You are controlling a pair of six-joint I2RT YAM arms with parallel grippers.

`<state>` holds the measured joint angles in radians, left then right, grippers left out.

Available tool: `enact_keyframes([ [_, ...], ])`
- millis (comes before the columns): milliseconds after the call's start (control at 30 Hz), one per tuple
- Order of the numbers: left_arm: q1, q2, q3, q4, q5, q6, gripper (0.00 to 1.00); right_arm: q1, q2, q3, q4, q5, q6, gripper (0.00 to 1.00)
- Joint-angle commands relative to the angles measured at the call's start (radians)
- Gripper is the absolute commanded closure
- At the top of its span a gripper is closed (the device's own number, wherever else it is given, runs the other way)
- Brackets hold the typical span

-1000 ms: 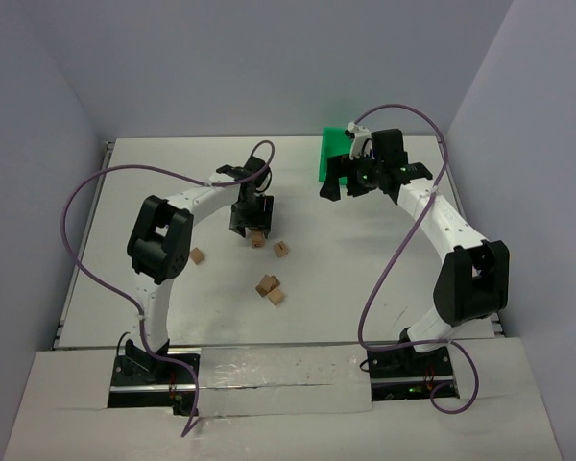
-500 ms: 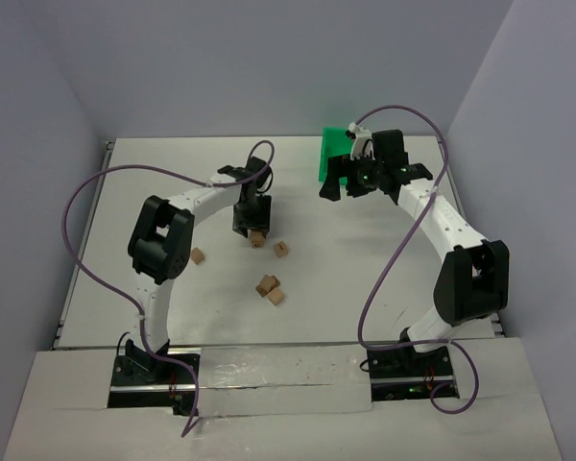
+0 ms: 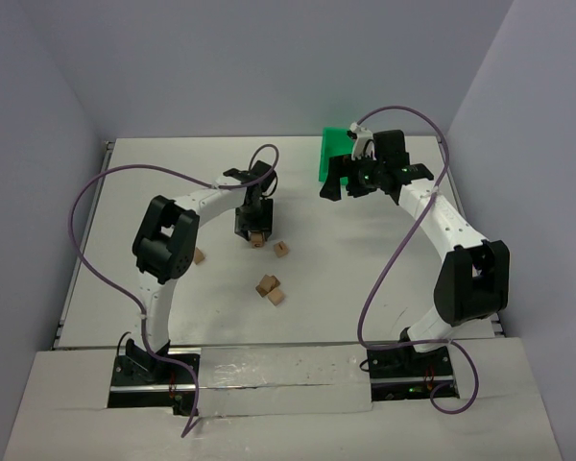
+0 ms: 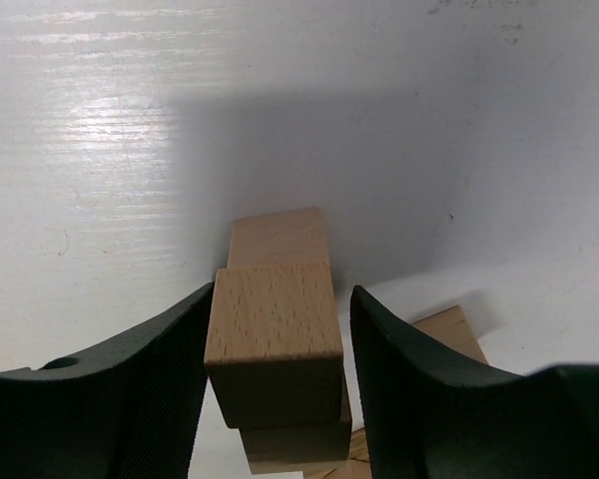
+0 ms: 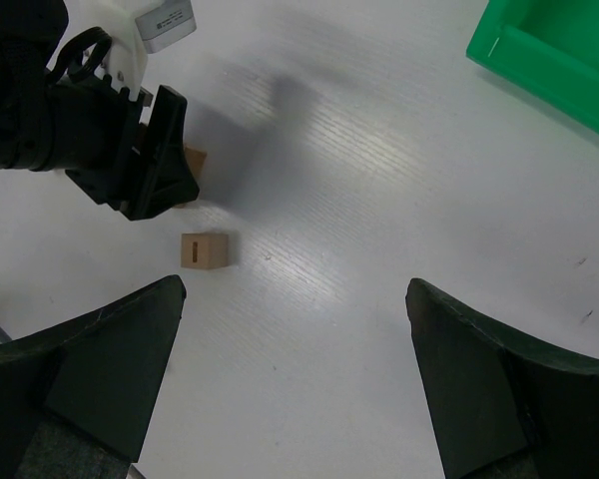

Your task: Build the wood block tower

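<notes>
My left gripper (image 4: 283, 291) is closing around a tan wood block (image 4: 275, 314), with the dark fingers (image 4: 150, 389) at both of its sides. A second cube (image 4: 278, 238) shows just beyond it and a third (image 4: 295, 444) just beneath; I cannot tell whether they touch. In the top view this gripper (image 3: 252, 229) hangs over a cube (image 3: 257, 241) at mid-table. Loose wood blocks lie at the left (image 3: 198, 255), right (image 3: 281, 249) and front as a pair (image 3: 270, 288). My right gripper (image 5: 295, 329) is open and holds nothing, above bare table near a slotted cube (image 5: 204, 249).
The green bin (image 3: 336, 154) stands at the back, right beside my right gripper (image 3: 338, 184); its corner (image 5: 554, 50) shows in the right wrist view. The left arm's black wrist (image 5: 100, 130) fills that view's upper left. Purple cables loop above both arms.
The left jaws have narrowed around the wood block, and the left arm's elbow has shifted slightly right. The right arm has not moved.
</notes>
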<state>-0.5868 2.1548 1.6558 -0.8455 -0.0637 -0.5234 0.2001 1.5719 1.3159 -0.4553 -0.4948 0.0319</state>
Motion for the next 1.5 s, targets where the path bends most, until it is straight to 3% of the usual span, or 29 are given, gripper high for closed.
enact_keyframes([
  [0, -0.002, 0.008, 0.036, -0.008, -0.018, -0.020, 0.41, -0.013, -0.016, -0.007, 0.051, -0.020, 0.009, 0.00],
  [467, -0.002, 0.028, 0.068, -0.018, 0.000, -0.007, 0.51, -0.017, -0.009, -0.014, 0.058, -0.029, 0.011, 0.00],
  [633, -0.008, 0.025, 0.062, -0.017, 0.012, -0.012, 0.60, -0.018, -0.006, -0.014, 0.060, -0.033, 0.013, 0.00],
  [1067, -0.017, 0.020, 0.047, -0.012, 0.010, -0.013, 0.68, -0.022, -0.006, -0.015, 0.063, -0.038, 0.014, 0.00],
  [1467, -0.035, 0.040, 0.053, -0.019, -0.008, -0.033, 0.87, -0.027, -0.004, -0.017, 0.063, -0.042, 0.017, 0.00],
])
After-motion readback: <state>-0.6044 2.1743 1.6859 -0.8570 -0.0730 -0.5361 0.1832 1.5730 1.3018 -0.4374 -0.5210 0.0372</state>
